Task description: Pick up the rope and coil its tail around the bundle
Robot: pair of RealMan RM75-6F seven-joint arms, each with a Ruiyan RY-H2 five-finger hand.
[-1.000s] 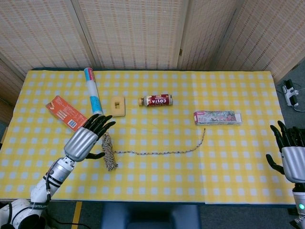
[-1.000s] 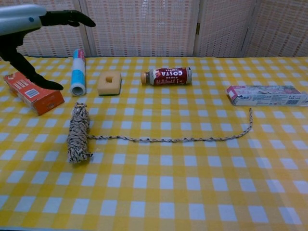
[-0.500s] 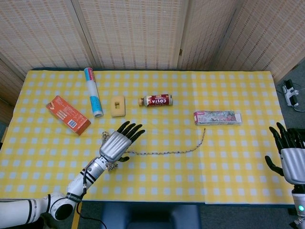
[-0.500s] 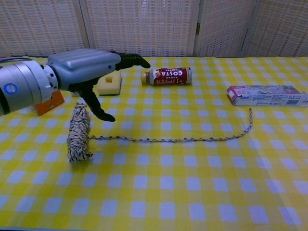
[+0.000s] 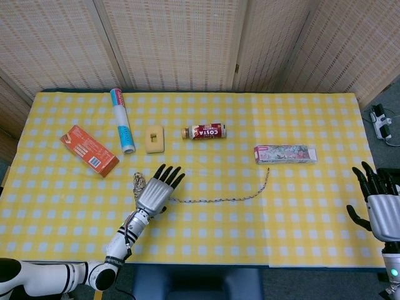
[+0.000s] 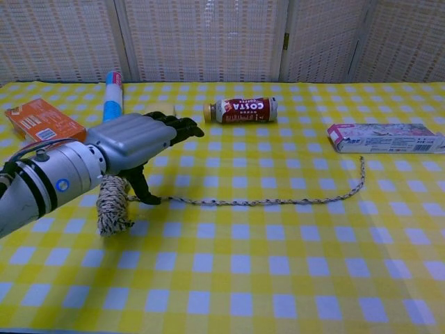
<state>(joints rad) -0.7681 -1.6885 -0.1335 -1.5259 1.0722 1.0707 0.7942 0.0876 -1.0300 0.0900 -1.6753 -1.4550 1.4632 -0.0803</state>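
The rope bundle is a wound hank of speckled cord lying on the yellow checked tablecloth at front left. Its tail runs right and curls up toward a flat carton. In the head view the bundle peeks out beside my left hand, and the tail trails right. My left hand hovers over the bundle with fingers spread flat and its thumb down next to the cord, holding nothing. My right hand is open at the table's right edge, far from the rope.
Behind the rope stand an orange box, a white-blue tube, a yellow sponge block and a lying Costa bottle. A patterned carton lies just past the tail's end.
My left hand has swung right and lowered over the bundle, now covering most of it in the head view. The rope has not moved. The right hand has barely shifted.
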